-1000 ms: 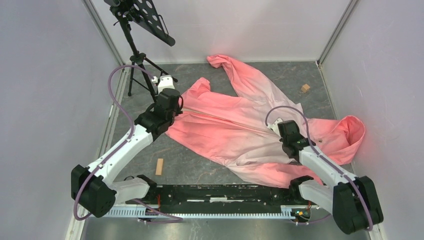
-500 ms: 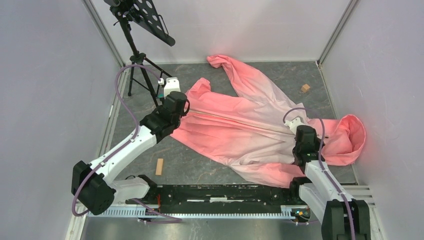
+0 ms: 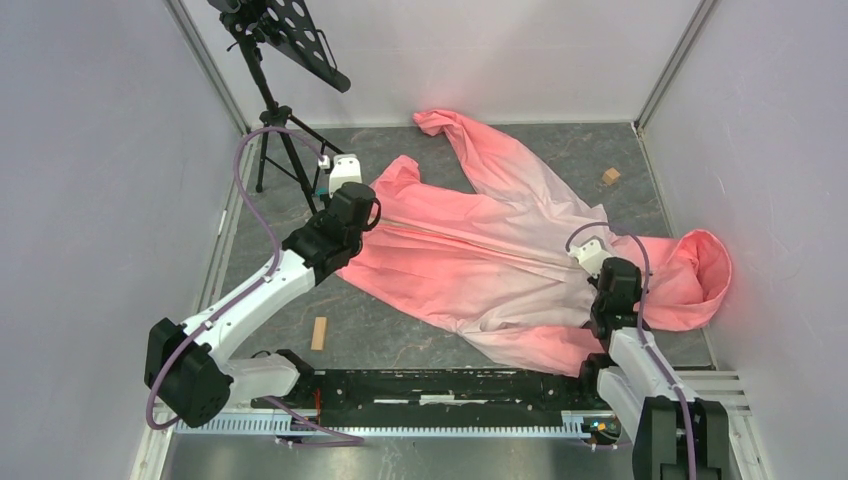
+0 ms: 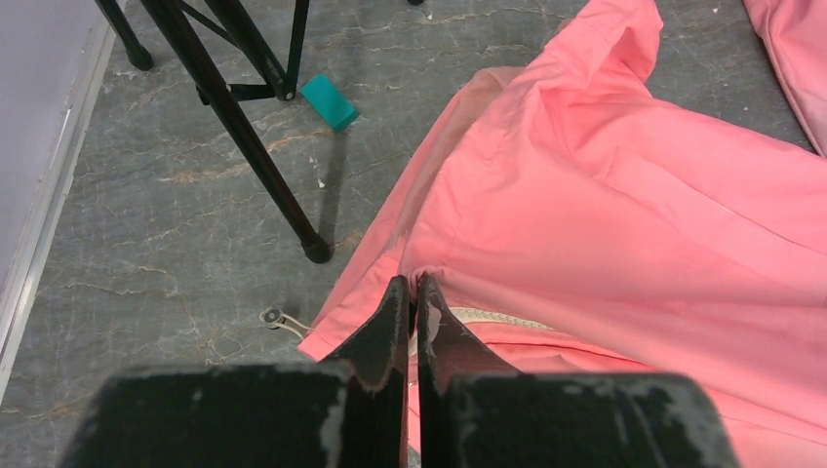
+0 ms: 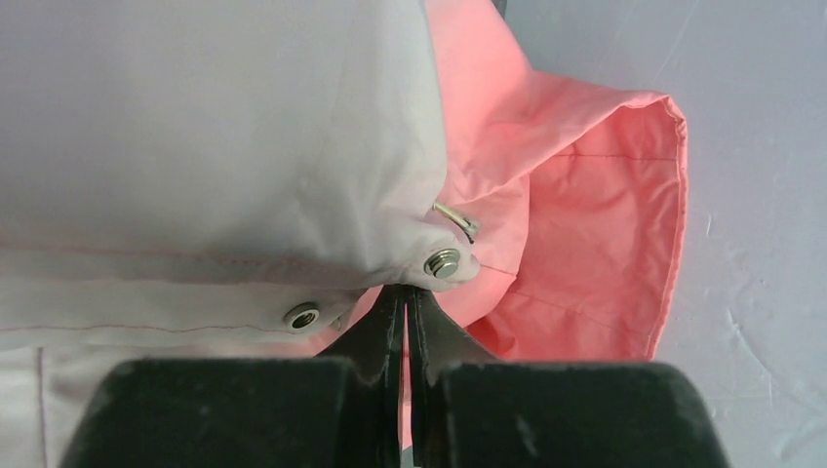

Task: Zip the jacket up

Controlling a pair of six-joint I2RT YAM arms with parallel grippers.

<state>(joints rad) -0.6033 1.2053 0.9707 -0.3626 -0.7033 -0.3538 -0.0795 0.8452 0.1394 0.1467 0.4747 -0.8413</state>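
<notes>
The salmon-to-whitish jacket (image 3: 470, 250) lies spread on the grey floor, its hood (image 3: 700, 275) at the right and one sleeve reaching to the back wall. My left gripper (image 3: 360, 222) is shut on the jacket's pink bottom hem (image 4: 458, 244), right beside the pale zipper (image 4: 488, 319); in the left wrist view the gripper (image 4: 411, 285) pinches a fold of fabric. My right gripper (image 3: 602, 270) is at the collar end by the hood. In the right wrist view it (image 5: 406, 292) is shut on the whitish collar edge, just under a metal snap (image 5: 443, 261), with the hood (image 5: 605, 224) beyond.
A black tripod stand (image 3: 280, 120) stands at the back left, one leg (image 4: 263, 166) close to the hem. A teal block (image 4: 329, 101), a cord toggle (image 4: 273, 317), a wooden block (image 3: 319, 332) and a smaller one (image 3: 610, 176) lie on the floor. Walls enclose three sides.
My right gripper has moved right toward the hood with the collar in it, pulling the front straighter. My left gripper has hardly moved.
</notes>
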